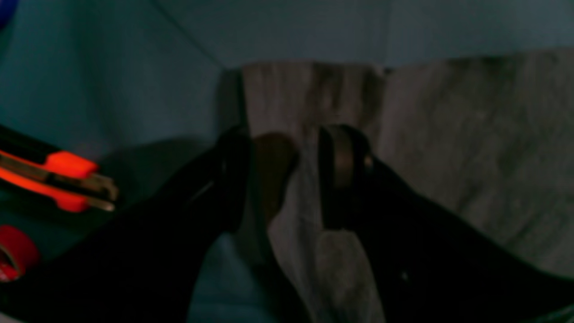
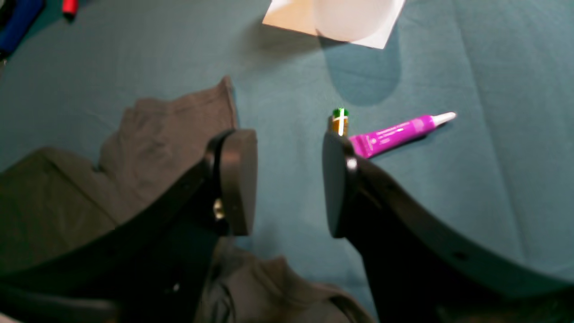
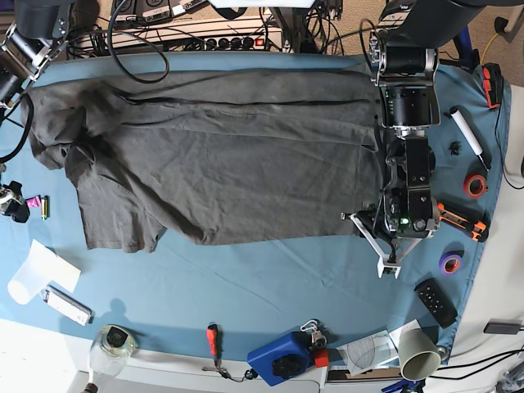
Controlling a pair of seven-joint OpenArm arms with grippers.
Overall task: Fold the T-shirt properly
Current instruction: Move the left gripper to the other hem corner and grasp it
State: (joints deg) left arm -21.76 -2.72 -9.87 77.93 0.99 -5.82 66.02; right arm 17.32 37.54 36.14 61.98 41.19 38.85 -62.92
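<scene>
Nearest the lens in the left wrist view, the left claw (image 1: pixel 287 179) sits low over the hem edge of the T-shirt (image 3: pixel 221 155), its pads parted with a fold of grey cloth lying between them; the picture is too dim and blurred to tell whether that cloth is pinched or only straddled. The shirt, by far the largest thing here, lies spread across the far half of the tabletop (image 3: pixel 246 278), partly doubled over itself lengthwise, one sleeve hanging toward the near side at the base view's left. It looks soft, limp and light, so it should drape and wrinkle rather than hold a line; a hem corner or a seam edge would likely give the surest hold, pinched through both layers. The right claw (image 2: pixel 289 184) hovers spread and empty over bare teal cloth just beside a sleeve edge. Smaller things lie around: an orange utility knife (image 1: pixel 58 181) near the left claw, a magenta tube (image 2: pixel 394 132) and a small green-capped item (image 2: pixel 339 120) beyond the right one.
</scene>
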